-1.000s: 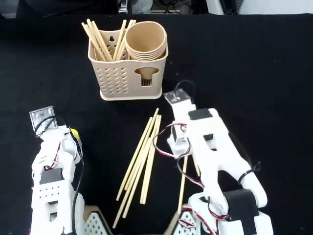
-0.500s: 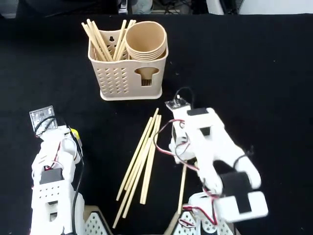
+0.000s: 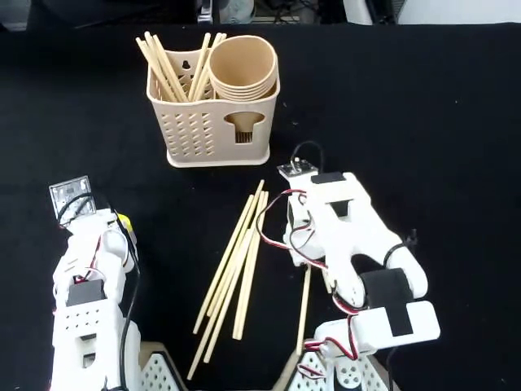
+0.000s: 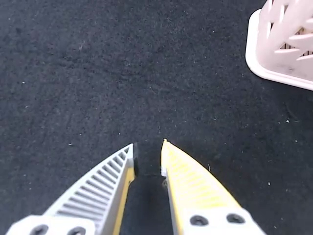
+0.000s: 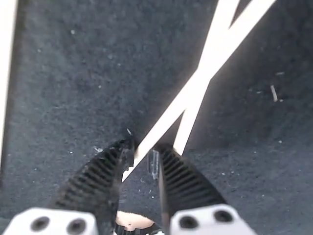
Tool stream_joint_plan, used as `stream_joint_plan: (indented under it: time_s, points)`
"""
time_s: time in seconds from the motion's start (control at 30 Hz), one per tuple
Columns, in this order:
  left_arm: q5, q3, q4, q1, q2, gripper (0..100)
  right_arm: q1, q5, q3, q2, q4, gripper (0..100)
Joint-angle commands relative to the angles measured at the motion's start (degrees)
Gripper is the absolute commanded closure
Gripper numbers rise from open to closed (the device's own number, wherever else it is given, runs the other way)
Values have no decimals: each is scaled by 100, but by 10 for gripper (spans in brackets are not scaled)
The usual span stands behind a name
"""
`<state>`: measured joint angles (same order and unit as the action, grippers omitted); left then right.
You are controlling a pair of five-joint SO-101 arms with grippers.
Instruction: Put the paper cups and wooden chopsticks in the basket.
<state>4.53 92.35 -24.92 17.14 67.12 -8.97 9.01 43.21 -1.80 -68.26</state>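
**Table** (image 3: 440,122): covered in matt black, finely napped cloth, with two white plastic arms at its near edge.

**Right arm** (image 3: 350,236): folded over, with the right gripper (image 5: 142,147) pointing down at the cloth. Its black ribbed fingers (image 5: 95,178) stand a narrow slot apart and straddle the blunt end of one pale, square-edged wooden chopstick (image 5: 166,115). This chopstick lies flat on the cloth and is clamped between the fingers. Just ahead of the tips a second stick (image 5: 215,34) crosses the first in an X. In the high view the arm covers this crossing, and one protruding stick (image 3: 304,305) points back toward the arm's base.

**Left arm** (image 3: 85,285): the left gripper (image 4: 148,144) has one grey ribbed finger and one yellow, both tapered. They are almost closed, with a slim gap, and hold nothing above bare cloth.

**Basket** (image 3: 203,134): cream perforated plastic, a round-cornered box with two compartments. It stands ahead of both grippers, well apart from each. The left wrist view catches one slotted corner of it.

**Paper cups** (image 3: 242,69): tan and nested, mouths up, in the compartment on the right gripper's side.

**Standing chopsticks** (image 3: 167,69): in the other compartment, long axes near upright and fanned outward.

**Loose chopsticks** (image 3: 236,261): several lying flat and nearly parallel between the grippers, nearer the right one. Their long axes run from the basket's front back toward the arm bases.
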Motion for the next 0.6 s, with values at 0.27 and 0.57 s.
stream_joint_plan:
  time_s: [0.27, 0.57]
  points:
    - [26, -66, 132, 4, -18, 887, 0, 316, -936, 1780, -1055, 986]
    - [26, -66, 132, 4, -18, 887, 545, 1169, -1147, 1051, -756, 984]
